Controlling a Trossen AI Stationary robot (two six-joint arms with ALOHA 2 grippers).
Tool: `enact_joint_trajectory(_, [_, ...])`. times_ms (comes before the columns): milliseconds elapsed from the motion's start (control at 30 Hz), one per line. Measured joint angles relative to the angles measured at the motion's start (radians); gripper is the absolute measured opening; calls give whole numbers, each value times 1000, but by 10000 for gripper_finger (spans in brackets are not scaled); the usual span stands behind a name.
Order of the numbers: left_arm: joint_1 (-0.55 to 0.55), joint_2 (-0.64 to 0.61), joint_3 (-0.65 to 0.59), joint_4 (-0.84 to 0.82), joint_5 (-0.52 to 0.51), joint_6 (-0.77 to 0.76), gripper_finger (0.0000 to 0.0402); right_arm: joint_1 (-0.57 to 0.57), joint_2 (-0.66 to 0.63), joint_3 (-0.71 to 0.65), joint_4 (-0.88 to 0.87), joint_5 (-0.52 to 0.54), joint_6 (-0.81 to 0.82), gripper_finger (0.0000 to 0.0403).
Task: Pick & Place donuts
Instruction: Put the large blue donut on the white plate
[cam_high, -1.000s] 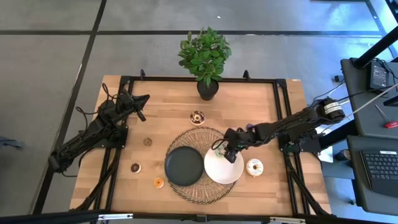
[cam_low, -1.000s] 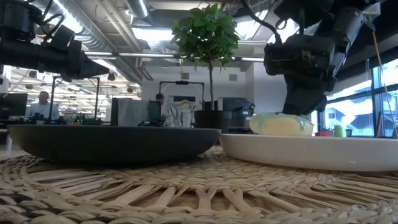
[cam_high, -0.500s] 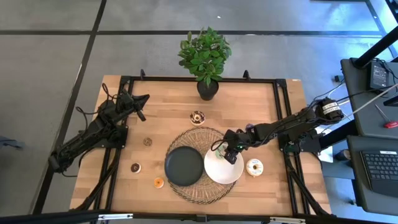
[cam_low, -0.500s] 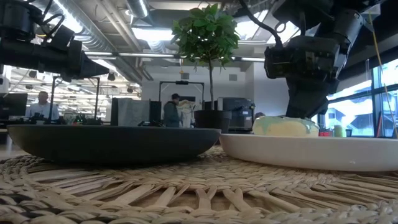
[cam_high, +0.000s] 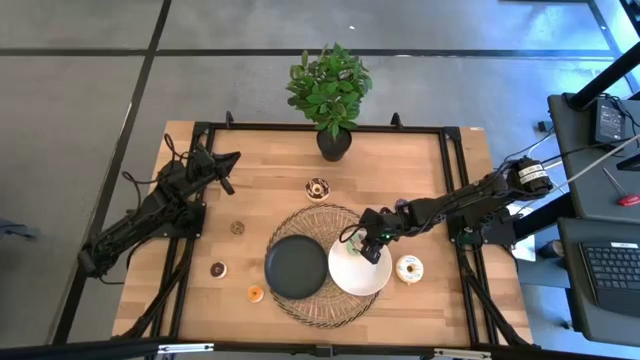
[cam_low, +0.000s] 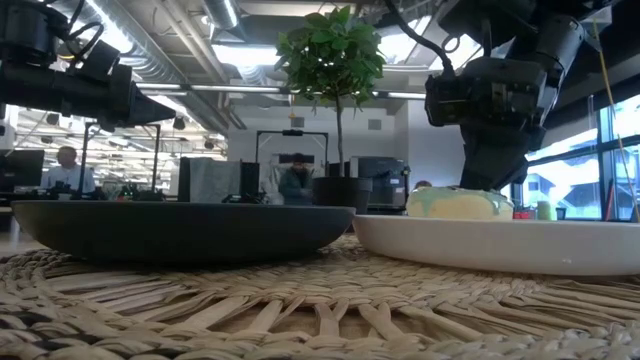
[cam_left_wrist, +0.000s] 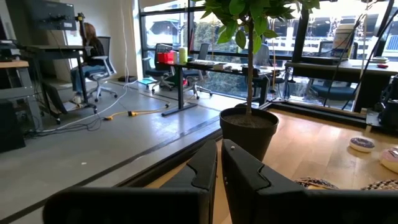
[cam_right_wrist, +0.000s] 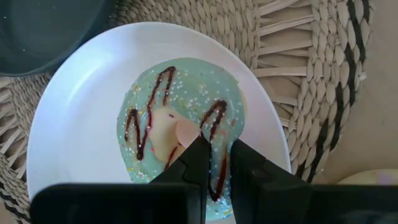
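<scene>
Donuts: at least seven show on the counter (cam_high: 440, 180). A green-iced donut (cam_right_wrist: 179, 135) with dark drizzle lies on the white plate (cam_high: 345, 277); a cream donut (cam_high: 409, 268) sits just beside that plate; a chocolate donut (cam_high: 318, 188) lies near the potted plant (cam_high: 331, 92); a small brown one (cam_high: 238, 228), a dark one (cam_high: 218, 269) and an orange one (cam_high: 255, 293) lie left of the black plate (cam_high: 296, 266). Both plates rest on one woven mat (cam_high: 325, 222).

The right gripper (cam_right_wrist: 214, 155) reaches low over the white plate, jaws nearly closed, tips at the green donut's icing, gripping nothing clearly. The left gripper (cam_left_wrist: 219, 163) waits near the counter's left far corner, jaws closed and empty.
</scene>
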Motion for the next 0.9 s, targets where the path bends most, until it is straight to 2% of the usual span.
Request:
enact_joint_trajectory(233, [0,0,0,0,0,0,20,0,0,0,0,-8,-3,52])
enact_joint_trajectory(600, [0,0,0,0,0,0,20,0,0,0,-1,-15,5,141])
enact_joint_trajectory(900, [0,0,0,0,0,0,20,-4,0,0,0,-15,29,158])
